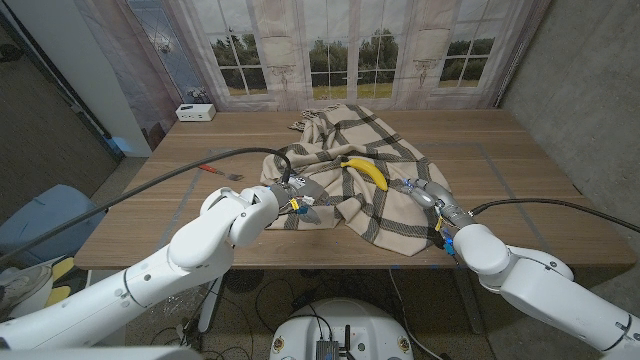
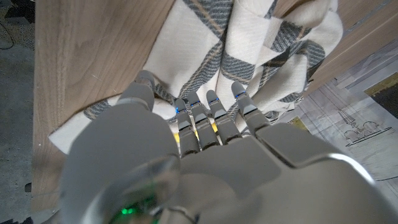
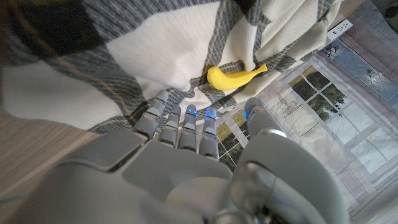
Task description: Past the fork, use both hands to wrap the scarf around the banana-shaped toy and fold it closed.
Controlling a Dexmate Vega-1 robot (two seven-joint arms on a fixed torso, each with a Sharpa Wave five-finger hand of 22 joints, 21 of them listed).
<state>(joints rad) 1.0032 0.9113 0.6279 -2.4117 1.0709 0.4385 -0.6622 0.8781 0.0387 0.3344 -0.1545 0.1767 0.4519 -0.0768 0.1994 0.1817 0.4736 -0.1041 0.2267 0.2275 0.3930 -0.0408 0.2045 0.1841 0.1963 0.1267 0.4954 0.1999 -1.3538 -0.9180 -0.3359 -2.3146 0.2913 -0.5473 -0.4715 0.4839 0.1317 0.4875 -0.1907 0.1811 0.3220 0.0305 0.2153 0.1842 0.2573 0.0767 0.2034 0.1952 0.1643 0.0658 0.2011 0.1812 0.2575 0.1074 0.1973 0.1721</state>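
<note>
We see a cream scarf (image 1: 350, 175) with a dark plaid pattern lying rumpled across the middle of the wooden table (image 1: 520, 165). On top of it, slightly toward our right side, rests the yellow banana-shaped toy (image 1: 366, 172), uncovered and lying at a slant. In the right wrist view the toy (image 3: 235, 76) sits in a fold of cloth just beyond our fingertips (image 3: 189, 113).

Our left hand (image 1: 292, 198) is at the scarf's near left edge. In the left wrist view its fingers (image 2: 211, 109) reach onto the fabric (image 2: 205, 50) and the thumb hovers near a corner, but the palm side is hidden, so we cannot tell whether cloth is actually pinched.

Our right hand (image 1: 428, 195) is at the scarf's near right edge, close to the toy but apart from it. Its fingers extend side by side toward the cloth; whether they grip it is hidden from us.

A fork (image 1: 222, 173) with a red handle lies on the bare wood left of the scarf, with a black cable (image 1: 150, 185) passing just beyond it. A small white box (image 1: 195, 112) stands at the far left corner.
</note>
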